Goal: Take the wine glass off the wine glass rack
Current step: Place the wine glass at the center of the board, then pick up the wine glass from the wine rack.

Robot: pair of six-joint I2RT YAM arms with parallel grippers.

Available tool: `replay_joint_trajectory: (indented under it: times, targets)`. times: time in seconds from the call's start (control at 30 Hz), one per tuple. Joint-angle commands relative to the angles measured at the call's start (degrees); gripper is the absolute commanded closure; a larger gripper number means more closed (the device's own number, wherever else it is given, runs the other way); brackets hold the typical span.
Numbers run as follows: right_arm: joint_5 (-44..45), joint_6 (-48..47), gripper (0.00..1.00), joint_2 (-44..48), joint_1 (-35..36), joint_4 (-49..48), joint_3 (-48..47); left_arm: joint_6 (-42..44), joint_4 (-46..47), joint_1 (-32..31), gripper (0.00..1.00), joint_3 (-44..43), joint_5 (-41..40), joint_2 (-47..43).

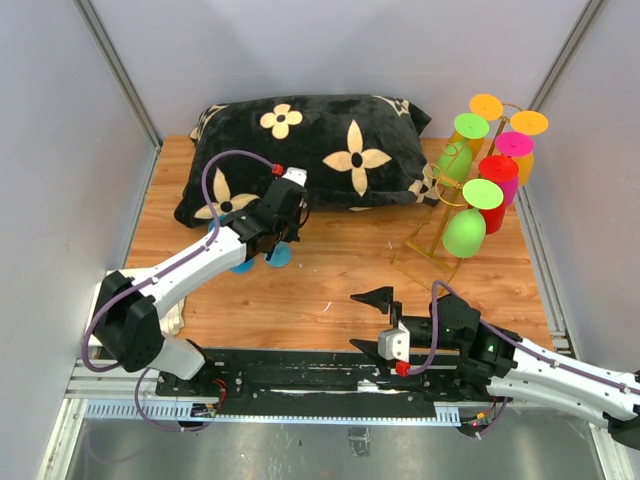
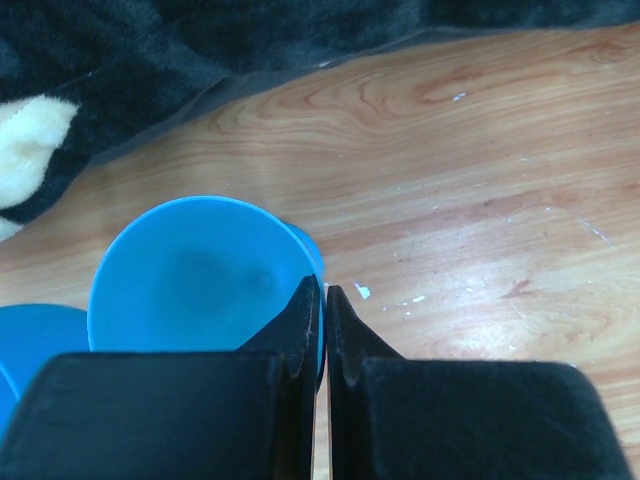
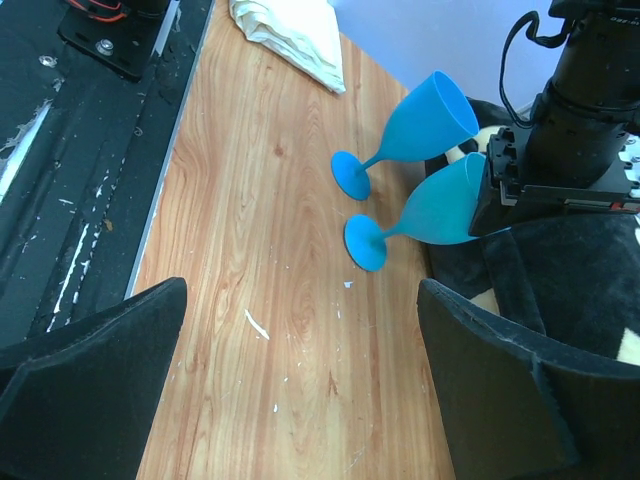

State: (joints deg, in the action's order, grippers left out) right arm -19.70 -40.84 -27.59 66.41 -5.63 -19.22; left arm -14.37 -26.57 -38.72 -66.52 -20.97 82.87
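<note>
Far right of the tabletop [image 1: 330, 270], toward the back: the wine glass rack [image 1: 428, 218], upright, of thin gold wire. Hung on its arms, foot up and bowl down: green glasses [image 1: 463, 232], a red glass [image 1: 497, 172], also pink and orange ones behind. No pincer near the rack.

At the left, just in front of the black pillow [image 1: 320, 130] with cream flowers: the left pincer [image 1: 282, 240] [image 2: 322, 292], pressed narrow, its two fingers nearly together on the thin rim wall of a blue wine glass [image 1: 281, 256] [image 2: 200, 275] [image 3: 440, 205]. Foot of this glass low at the wood; touching or not, hard to tell. Just beside it, closer to the left arm's base, a second blue glass [image 1: 240, 266] [image 2: 30, 345] [image 3: 425, 115], free of any grip, foot on the wood.

At the near edge, well apart from both the rack and the blue glasses: the right pincer [image 1: 372, 322] [image 3: 302, 290], spread wide, with nothing between its black fingers, only bare wood below.

In the right wrist view, a crumpled white cloth [image 3: 290, 40] at the tabletop's edge.
</note>
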Motion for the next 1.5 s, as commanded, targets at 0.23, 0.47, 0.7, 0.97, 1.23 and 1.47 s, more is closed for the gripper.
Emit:
replay_joint_trajectory:
  times: [0.23,0.47,0.7,0.97,1.23,1.47]
  targets:
    - [-0.4,0.2,0.01,-0.2,0.5,-0.2,-0.4,-2.4,3.3,2.6,0.95,5.5,-4.5,-3.4]
    - [-0.1,4.1,0.01,-0.2,0.5,-1.5,-1.3,-1.8,3.1,3.0,0.78,5.2,-4.5,-4.5]
    - [9.6,21.8,0.02,-1.5,0.5,-3.7,-7.1,-0.3,2.5,3.0,0.39,3.0,-0.1,-8.1]
    - [24.2,40.0,0.02,-21.3,0.6,27.8,-44.0,0.3,4.0,3.0,0.00,2.8,0.4,-18.7]
    - [68.5,22.7,0.02,-41.3,-0.1,39.7,-77.0,-2.5,1.7,3.0,0.00,2.9,3.9,-24.5]
    - [66.0,24.7,0.02,-48.6,-15.6,49.3,-90.8,-4.6,0.9,3.0,0.00,4.9,5.2,-28.6]
